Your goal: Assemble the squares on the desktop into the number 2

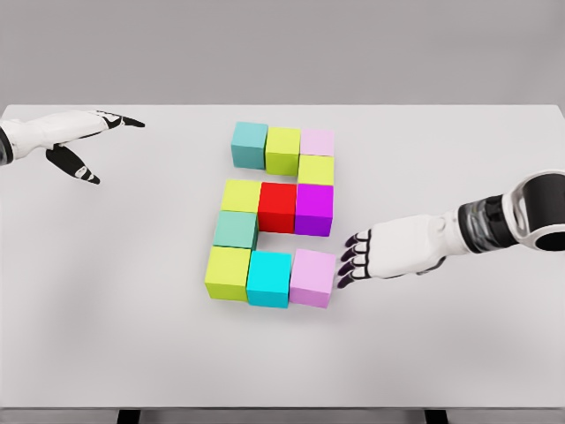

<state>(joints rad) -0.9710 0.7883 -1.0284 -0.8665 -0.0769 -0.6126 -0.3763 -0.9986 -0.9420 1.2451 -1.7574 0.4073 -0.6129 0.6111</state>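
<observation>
Pale lilac, the nearest cube closed the bottom row at 5 o'clock of the figure, beside a cyan cube and a yellow-green cube. The right hand lay at 3 o'clock of it, fingers loosely curled and grasping nothing, fingertips just beside its face (probably having nudged it flush). Further back a teal cube linked up to the middle row with its red cube; then came the top row. The 2 looked complete, centred on the white table. The left hand hovered released at 10 o'clock, well apart, presumably to stay clear.
</observation>
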